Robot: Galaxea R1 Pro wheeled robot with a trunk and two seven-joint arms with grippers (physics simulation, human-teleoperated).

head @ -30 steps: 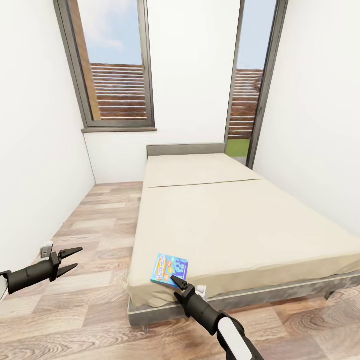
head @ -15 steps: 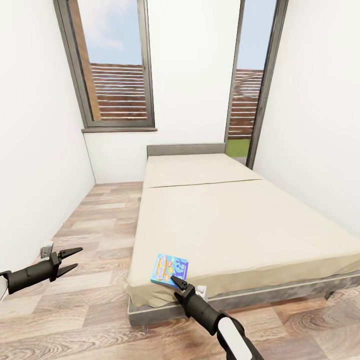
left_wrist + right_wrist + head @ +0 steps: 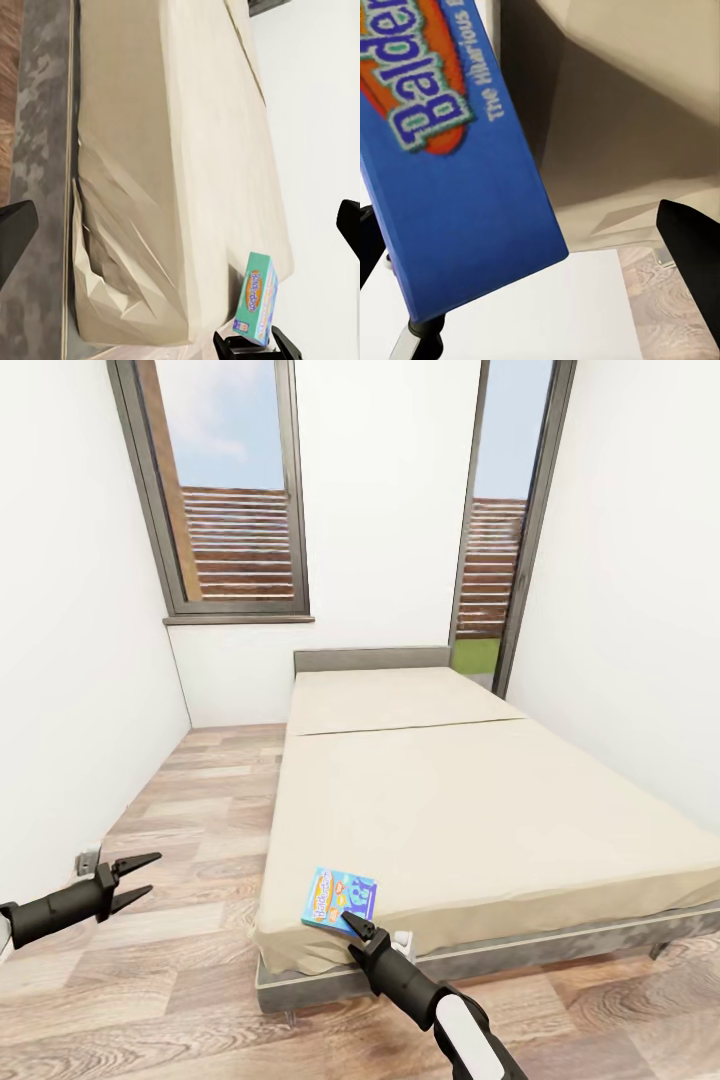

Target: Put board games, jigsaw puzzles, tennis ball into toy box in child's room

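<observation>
You're picking up the blue board game (image 3: 339,899) at the bed's (image 3: 480,810) near-left corner; your right gripper (image 3: 358,926) straddles it, jaws open. Close next. Left gripper (image 3: 133,878) idles open, empty.

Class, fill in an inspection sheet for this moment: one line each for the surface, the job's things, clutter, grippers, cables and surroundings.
Surface: the bed, plain beige mattress on a dark grey frame, low grey headboard at the far end.
Job's things: one blue-teal board game lies flat near the bed's near corner.
Clutter: nothing seen.
Grippers: the right gripper is at the board game's near edge; whether it grips is unclear. The left gripper is open and empty, over the floor beside the bed.
Cables: nothing seen.
Surroundings: wood-plank floor, white walls, tall dark-framed windows.
</observation>
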